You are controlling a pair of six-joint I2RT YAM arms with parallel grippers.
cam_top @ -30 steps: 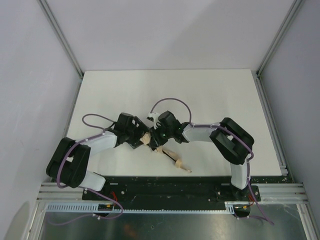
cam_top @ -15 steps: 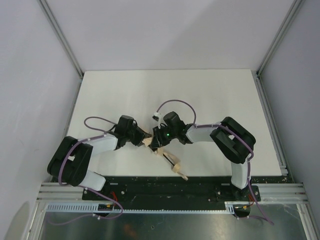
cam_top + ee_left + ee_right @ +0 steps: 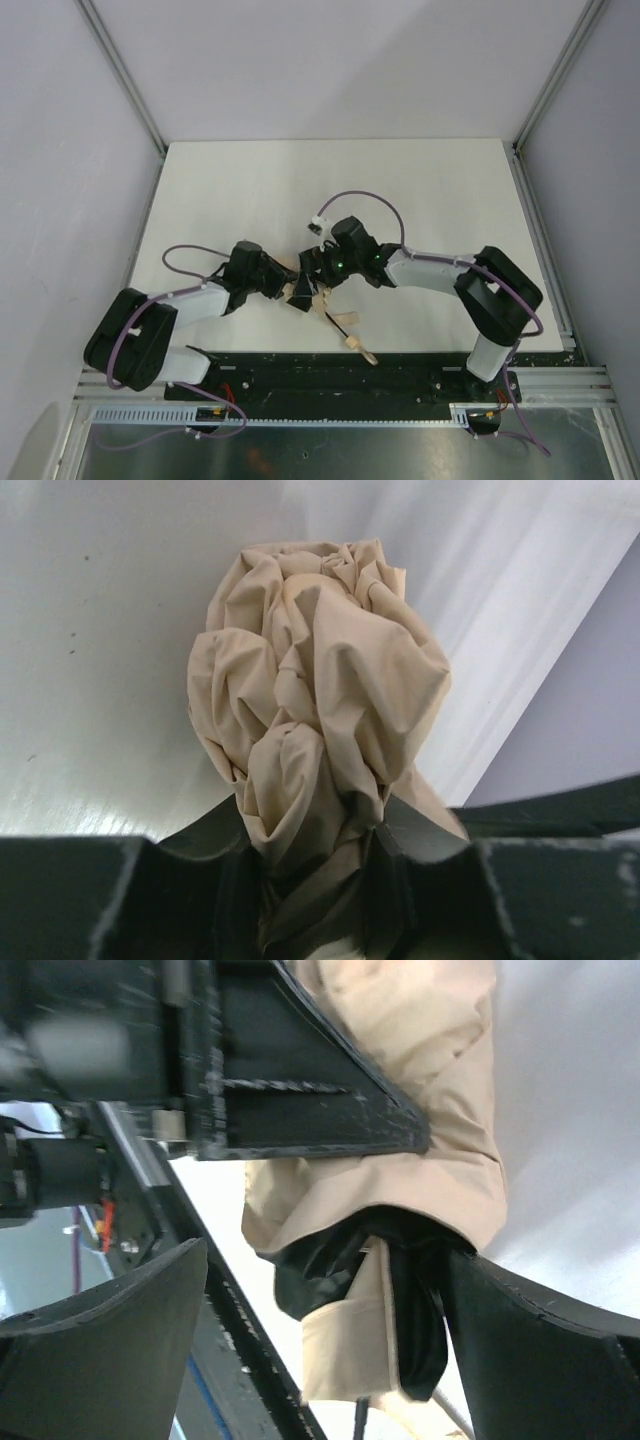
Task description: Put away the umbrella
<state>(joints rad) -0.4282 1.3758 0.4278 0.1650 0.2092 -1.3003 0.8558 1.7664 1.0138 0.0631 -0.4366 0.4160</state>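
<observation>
Right arm (image 3: 432, 270) stretched flatter, umbrella (image 3: 324, 302) over white table (image 3: 400, 190), pale grey walls (image 3: 330, 60)

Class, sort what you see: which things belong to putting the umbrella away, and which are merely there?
Part of the job:
umbrella, its beige canopy bunched up
left gripper, clamped on the canopy
right gripper, jaws open around the umbrella

Merely there:
table
purple cable on the right arm

one umbrella (image 3: 320, 680), two pincers (image 3: 312, 845) (image 3: 325, 1340), one table (image 3: 420, 190)
</observation>
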